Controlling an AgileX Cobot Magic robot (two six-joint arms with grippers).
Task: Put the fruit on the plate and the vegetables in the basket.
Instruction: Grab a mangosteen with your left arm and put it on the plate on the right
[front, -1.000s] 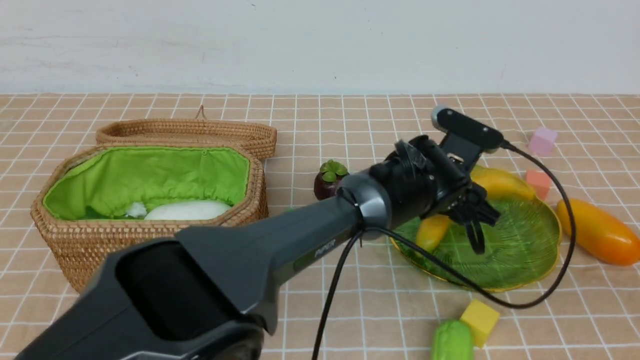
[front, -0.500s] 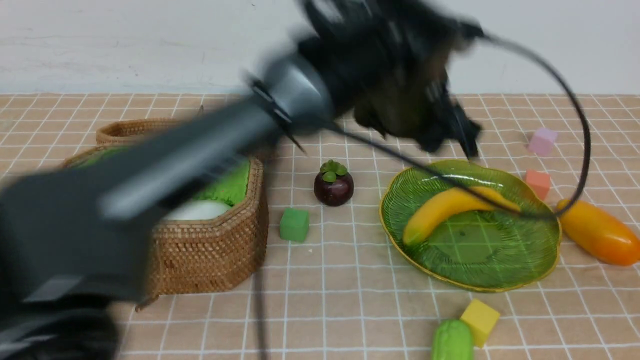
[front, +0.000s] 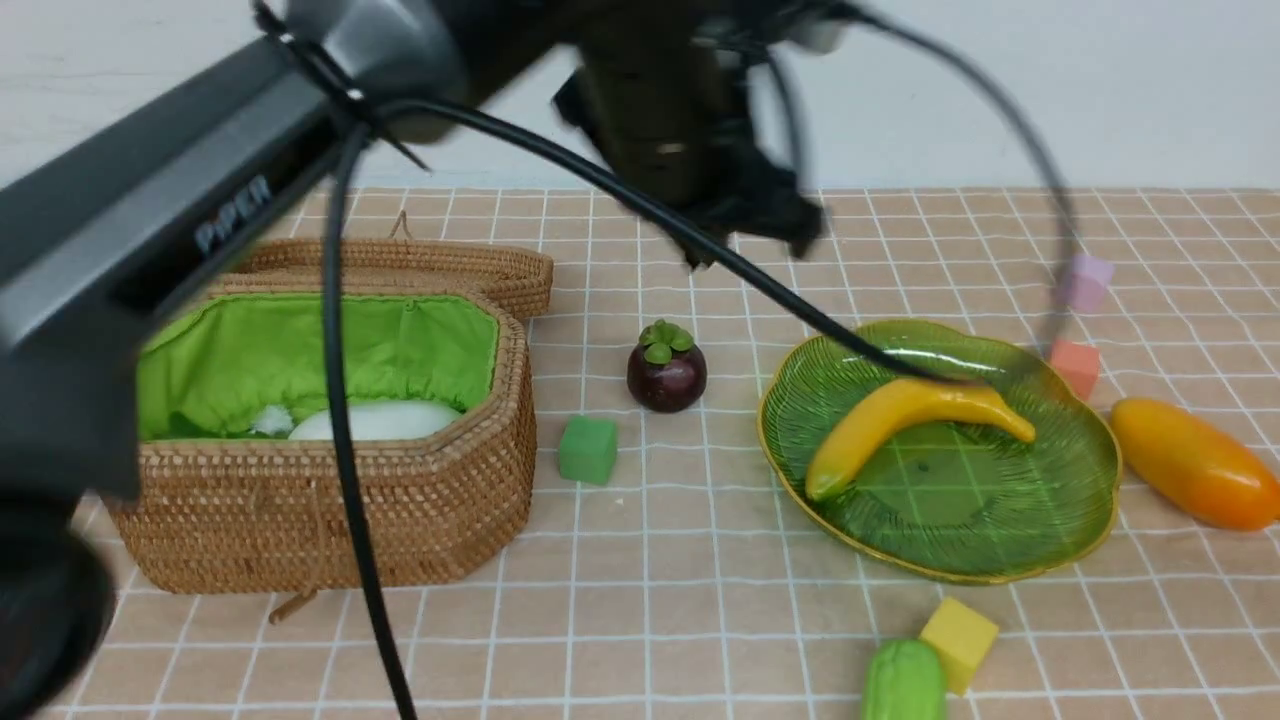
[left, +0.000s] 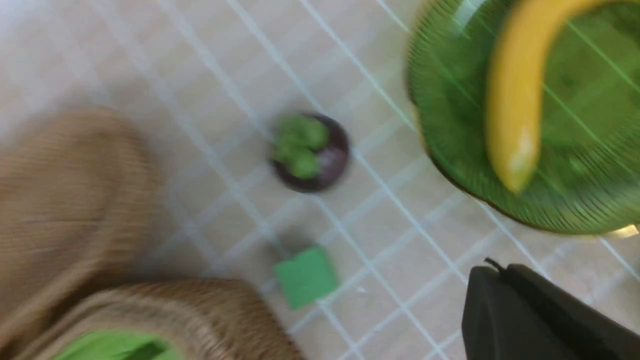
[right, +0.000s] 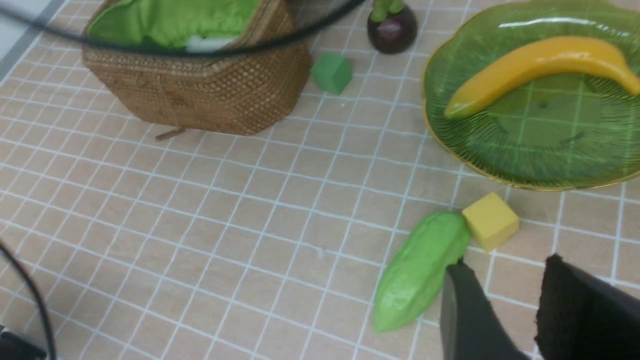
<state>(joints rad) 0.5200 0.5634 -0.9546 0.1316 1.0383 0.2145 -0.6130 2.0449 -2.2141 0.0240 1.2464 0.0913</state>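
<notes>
A yellow banana (front: 915, 425) lies on the green glass plate (front: 1010, 545). The purple mangosteen (front: 667, 375) stands on the table left of the plate, and the orange mango (front: 1190, 462) lies right of it. The wicker basket (front: 330, 520) holds a white vegetable (front: 375, 420). A light-green gourd (front: 903, 682) lies near the front edge. My left gripper (front: 790, 235), blurred, hangs high above the mangosteen, shut and empty; its closed tips (left: 492, 270) show in the left wrist view. My right gripper (right: 506, 263) hangs part open and empty, high above the table.
Foam cubes lie about: a green cube (front: 588, 450) by the basket, a yellow cube (front: 958, 630) touching the gourd, an orange cube (front: 1076, 365) and a lilac cube (front: 1086, 282) behind the plate. The basket lid (front: 400, 265) lies open at the back. The left arm's cable (front: 345, 450) hangs across the basket.
My left gripper has lifted off the plate and swung up and to the left, and its jaws have closed on nothing. The banana stays on the plate.
</notes>
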